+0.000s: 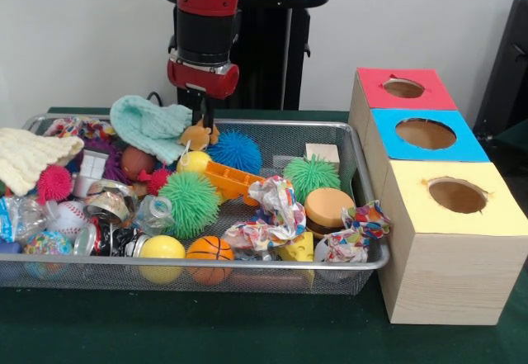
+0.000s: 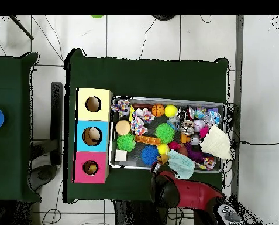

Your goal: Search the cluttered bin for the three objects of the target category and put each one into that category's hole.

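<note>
The wire mesh bin (image 1: 367,261) is full of toys; it also shows in the overhead view (image 2: 165,98). My gripper (image 1: 203,123) hangs low over the bin's far rim, right above a small orange-tan plush toy animal; contact is unclear. In the overhead view the gripper (image 2: 160,168) is mostly hidden by the arm. Round balls in the bin: an orange basketball (image 1: 209,250) (image 2: 158,110), a yellow ball (image 1: 162,248) (image 2: 171,110), a baseball (image 1: 70,214), and another yellow ball (image 1: 194,162). The red-topped box's hole (image 1: 403,88) (image 2: 90,168) is the farthest from the camera.
Blue-topped (image 1: 426,134) and yellow-topped (image 1: 456,195) boxes stand in a row with the red one, to the right of the bin. Green (image 1: 191,203) and blue (image 1: 234,150) spiky balls, a teal cloth (image 1: 148,125), a cream cloth (image 1: 29,156) and crumpled wrappers (image 1: 268,215) crowd the bin.
</note>
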You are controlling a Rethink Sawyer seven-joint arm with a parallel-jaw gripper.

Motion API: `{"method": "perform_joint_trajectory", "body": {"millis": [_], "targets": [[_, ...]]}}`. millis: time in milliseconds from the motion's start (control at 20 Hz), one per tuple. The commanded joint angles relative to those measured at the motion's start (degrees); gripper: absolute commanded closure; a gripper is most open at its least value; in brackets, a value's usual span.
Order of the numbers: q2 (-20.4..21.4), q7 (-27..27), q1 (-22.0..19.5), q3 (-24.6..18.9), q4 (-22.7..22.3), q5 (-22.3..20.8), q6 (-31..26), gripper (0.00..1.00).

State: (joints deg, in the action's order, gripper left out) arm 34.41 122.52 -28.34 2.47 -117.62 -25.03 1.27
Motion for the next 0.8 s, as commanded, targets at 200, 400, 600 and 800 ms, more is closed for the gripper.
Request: {"method": "perform_joint_trajectory", "body": {"millis": [200, 400, 600, 800], "targets": [[-0.7, 3.3, 1.7, 0.4, 5.0, -1.1, 0.3, 1.0], [8.1, 3.1, 0.2, -2.7, 0.7, -0.1, -3.2, 1.0], [16.8, 0.7, -2.0, -7.4, -3.4, 2.6, -11.3, 1.0], [20.9, 0.0, -3.0, -10.3, -6.0, 4.4, -15.2, 1.0]]}}
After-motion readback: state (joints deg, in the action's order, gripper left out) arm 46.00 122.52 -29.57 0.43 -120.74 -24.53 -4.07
